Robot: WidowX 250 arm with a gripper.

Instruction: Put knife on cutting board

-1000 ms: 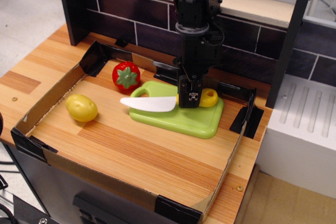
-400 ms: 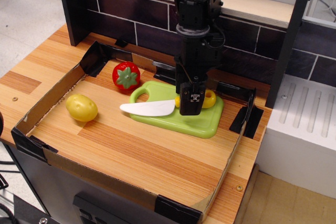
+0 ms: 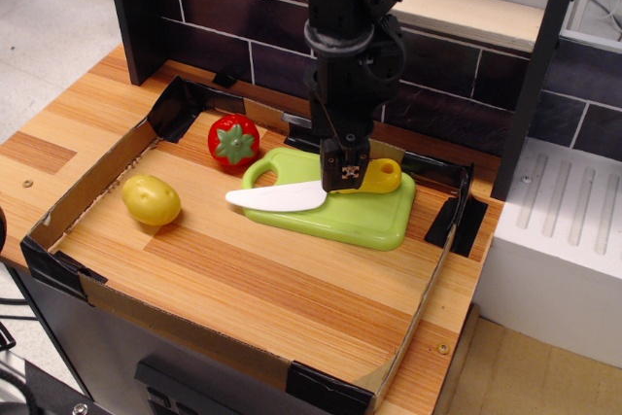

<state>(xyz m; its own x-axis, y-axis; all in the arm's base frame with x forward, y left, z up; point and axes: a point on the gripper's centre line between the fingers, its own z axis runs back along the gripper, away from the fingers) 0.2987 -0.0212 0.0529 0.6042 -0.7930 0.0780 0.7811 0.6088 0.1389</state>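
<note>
The knife lies on the light green cutting board. Its white blade points left and its tip overhangs the board's left edge. Its yellow handle rests near the board's back right. My black gripper hangs straight down over the joint of blade and handle, with its fingertips just above the knife. The jaws look slightly apart and the knife rests on the board, not lifted. The part of the knife right behind the fingers is hidden.
A red toy strawberry stands just left of the board's loop handle. A yellow potato lies further left. A low cardboard wall with black taped corners rings the wooden work area. A dark tiled back wall stands behind.
The gripper rose a little. The knife stayed lying on the board, and more of its yellow handle now shows.
</note>
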